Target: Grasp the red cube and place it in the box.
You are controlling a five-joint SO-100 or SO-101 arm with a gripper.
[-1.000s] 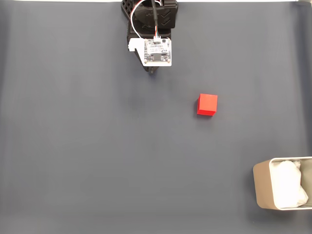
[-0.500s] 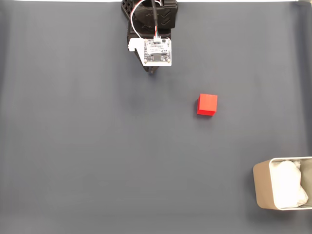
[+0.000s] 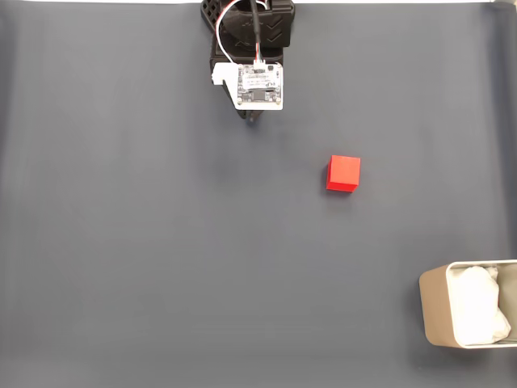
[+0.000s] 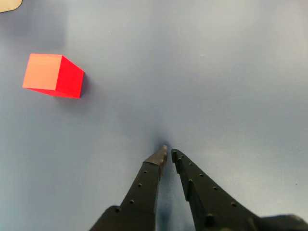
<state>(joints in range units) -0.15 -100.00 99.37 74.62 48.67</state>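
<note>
Flanking red cube point(image 3: 343, 173): open mat point(image 3: 161, 259)

In the fixed view the arm point(image 3: 257, 81) has stayed still near the top edge

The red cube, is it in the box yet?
Not yet. The red cube sits on the grey mat, well apart from the box, whose inside shows white paper.

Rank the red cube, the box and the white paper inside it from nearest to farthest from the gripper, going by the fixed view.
1. The red cube, down and right of the gripper.
2. The box, at the bottom right corner.
3. The white paper inside it, slightly farther right.
</note>
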